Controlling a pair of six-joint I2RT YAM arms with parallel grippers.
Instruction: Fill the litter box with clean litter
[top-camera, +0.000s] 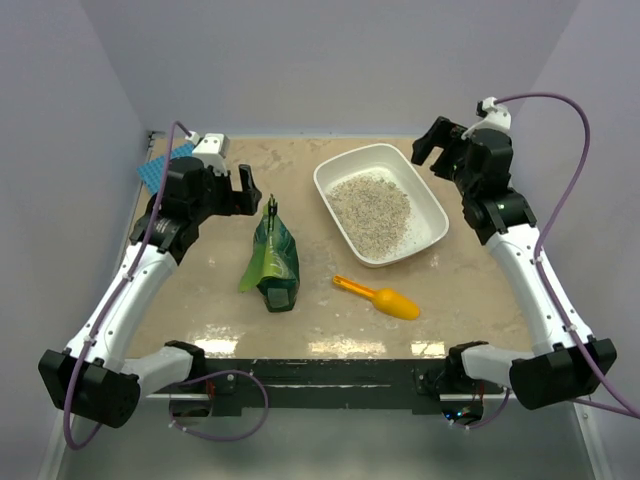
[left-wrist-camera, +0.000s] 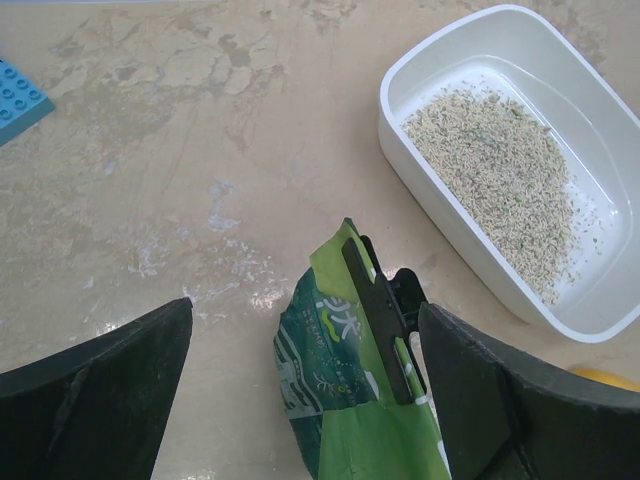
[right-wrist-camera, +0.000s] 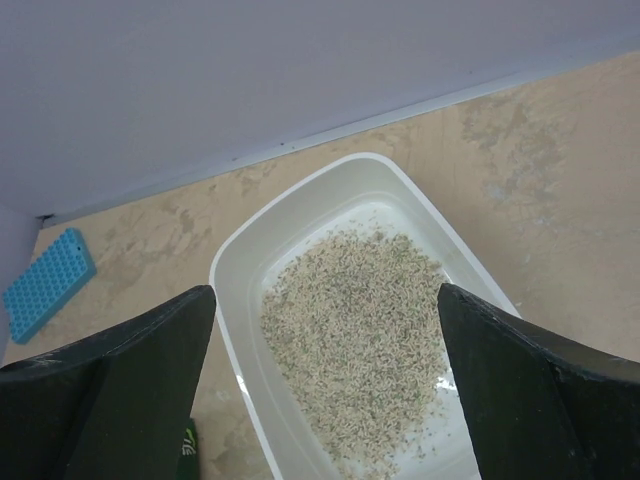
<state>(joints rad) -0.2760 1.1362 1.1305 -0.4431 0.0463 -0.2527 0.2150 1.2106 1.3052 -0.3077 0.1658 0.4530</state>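
Far left, at the table's back corner: flat blue gridded plastic mat (top-camera: 160, 168), close to the wall. Next, the left gripper (top-camera: 247, 190): hangs spread wide and empty over the black clip (left-wrist-camera: 375, 320) closing a glossy green pouch bag (top-camera: 272, 262); pale print on the pouch, too creased to read. Open beige tabletop (top-camera: 200, 300) on every side. Right of centre, toward the front: orange-yellow plastic scoop (top-camera: 385, 298), lying apart. Behind it: white rounded rectangular plastic litter box (top-camera: 428, 228), holding pale beige-grey clean litter (top-camera: 370, 208), right side bare. Far right: right gripper (top-camera: 430, 155), spread wide, empty, near the box's far corner.
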